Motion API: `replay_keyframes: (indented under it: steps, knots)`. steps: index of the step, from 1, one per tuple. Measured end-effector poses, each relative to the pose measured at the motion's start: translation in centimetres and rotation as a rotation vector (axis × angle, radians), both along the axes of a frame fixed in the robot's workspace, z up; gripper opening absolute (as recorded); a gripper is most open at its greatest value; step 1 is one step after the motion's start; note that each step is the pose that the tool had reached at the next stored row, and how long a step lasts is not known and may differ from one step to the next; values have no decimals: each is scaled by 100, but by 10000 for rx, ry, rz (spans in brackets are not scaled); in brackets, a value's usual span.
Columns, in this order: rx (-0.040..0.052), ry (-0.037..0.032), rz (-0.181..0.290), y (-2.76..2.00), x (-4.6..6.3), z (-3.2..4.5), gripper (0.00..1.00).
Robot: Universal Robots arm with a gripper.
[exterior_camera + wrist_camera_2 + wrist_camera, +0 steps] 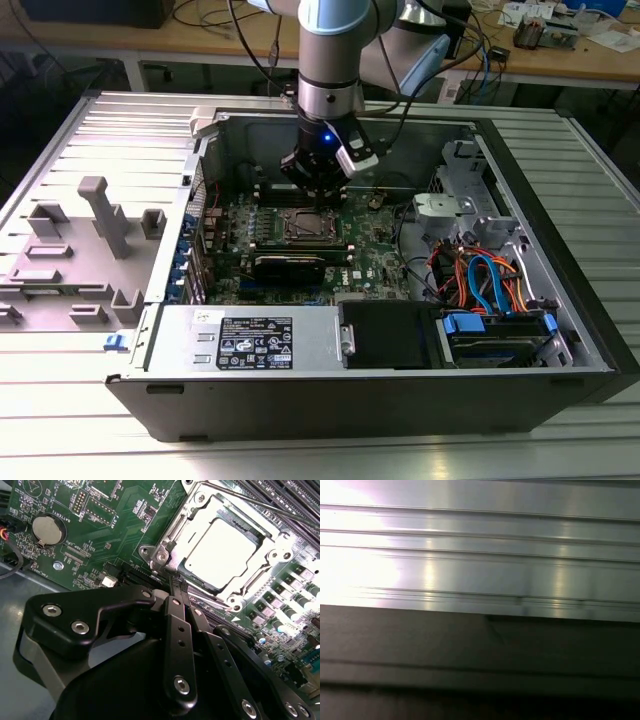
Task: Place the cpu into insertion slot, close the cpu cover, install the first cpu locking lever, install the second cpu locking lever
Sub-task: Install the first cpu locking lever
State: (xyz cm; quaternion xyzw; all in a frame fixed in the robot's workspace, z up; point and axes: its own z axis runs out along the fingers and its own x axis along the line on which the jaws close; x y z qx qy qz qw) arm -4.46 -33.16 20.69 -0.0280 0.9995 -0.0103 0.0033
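Silver-grey metal marks the cpu (220,550), a flat square chip lying level inside the insertion slot (243,529) on the green circuit board (100,525). In the second wrist view the cpu cover (200,512) lies down flat around the chip as a thin bright frame, its cut-out middle leaving the chip's top bare. A thin wire lever (270,505) runs along one side of the frame, and another thin bright rod lies along the edge nearest the tool; whether either is latched cannot be told.

The gripper (173,580) sits just beside that near edge, its black fingers (176,597) drawn together to a narrow tip with nothing visibly between them. The tip is at or very near the frame's rim; contact cannot be confirmed. The black linkage of the tool blocks the board below the socket.

In the exterior view the gripper (318,195) hangs straight down over the socket (308,226) inside an open computer case (560,350). A round coin battery (48,529) sits on the board well apart from the socket. Coloured cables (480,275) bunch at the exterior view's right, and a grey tray (60,250) of moulded shapes lies outside the case at its left.
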Motion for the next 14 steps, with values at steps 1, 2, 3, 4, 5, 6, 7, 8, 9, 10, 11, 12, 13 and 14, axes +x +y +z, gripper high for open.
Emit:
replay_keyframes:
  steps: [1, 2, 3, 4, 5, 6, 7, 8, 9, 10, 11, 12, 13, 14]
  knots:
    - [1, -2, 0, 0, 4, -2, 11]
    - [2, -3, -1, 1, 8, -4, 11]
    - [2, -3, 0, 1, 10, -5, 11]
    - [1, -3, -2, 1, 10, -5, 11]
    - [2, -3, -2, 1, 10, -6, 11]
    - [2, -2, -1, 1, 11, -7, 11]
    - [2, -2, 0, 1, 11, -7, 11]
    - [4, -3, 0, 1, 11, -5, 11]
    - [6, -4, -1, 2, 11, -4, 11]
    - [6, -5, -1, 2, 11, -4, 11]
    - [5, -4, -1, 1, 11, -4, 11]
    - [3, -3, 0, 1, 11, -2, 11]
    - [3, -3, -1, 1, 11, -2, 11]
    - [3, -3, -1, 1, 11, -2, 11]
